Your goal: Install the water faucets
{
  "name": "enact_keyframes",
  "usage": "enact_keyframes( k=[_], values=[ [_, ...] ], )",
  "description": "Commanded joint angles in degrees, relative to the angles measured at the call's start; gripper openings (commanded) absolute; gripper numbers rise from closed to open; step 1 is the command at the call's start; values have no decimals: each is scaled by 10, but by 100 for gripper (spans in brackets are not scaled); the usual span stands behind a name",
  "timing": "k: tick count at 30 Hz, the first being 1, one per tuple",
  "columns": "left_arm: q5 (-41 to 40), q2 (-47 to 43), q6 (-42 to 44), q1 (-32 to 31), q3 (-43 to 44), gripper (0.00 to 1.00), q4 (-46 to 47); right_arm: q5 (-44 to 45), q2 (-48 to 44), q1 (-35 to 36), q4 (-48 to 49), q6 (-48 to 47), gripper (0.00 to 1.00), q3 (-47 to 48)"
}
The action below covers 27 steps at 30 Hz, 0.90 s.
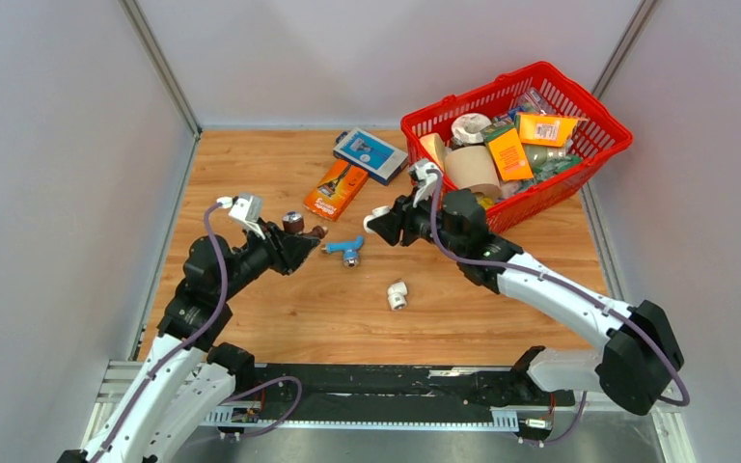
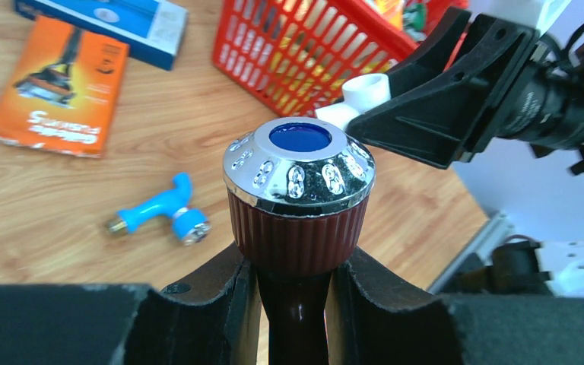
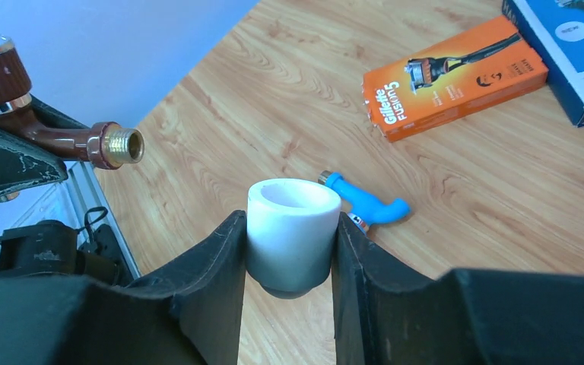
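This is the mating step for the first tap. The left gripper (image 2: pixel 296 283) has its fingers clamped on the neck of the brown faucet (image 2: pixel 298 213), just under the ribbed knob with the chrome cap. It's holding the tap up off the table (image 1: pixel 251 174), over the left-middle of the top, with the brass threaded end sticking out toward the other arm.

The right gripper (image 3: pixel 289 255) is squeezed tight on a white elbow fitting (image 3: pixel 290 228), also in the air, around the middle of the tabletop. The two parts are near each other but not touching. In the right wrist view the threaded end sits up and to the left of the elbow's open socket, so they're not lined up.

The blue faucet (image 1: pixel 345 249) is lying on its side on the wood about mid-table, below the gap between the two grippers. A second white elbow (image 1: pixel 397 295) sits closer to the near edge, a bit right of centre. My guess is that one's for the blue tap.

Next move as I read it: get the thread and socket onto the same axis, close the gap, then turn one part into the other. The fiddly bit is the angle, since a crooked start probably cross-threads or just skids off the rim. I can't tell if that socket is threaded inside.

The red basket (image 1: pixel 473 94) in the far right corner and the orange razor box (image 1: pixel 336 189) toward the far edge are out of the way.
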Motion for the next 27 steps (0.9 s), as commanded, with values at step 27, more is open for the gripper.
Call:
enact_keyframes(
  k=[27],
  values=[
    [262, 180, -385, 3, -3, 0, 513, -264, -189, -85, 408, -109, 0, -158]
  ],
)
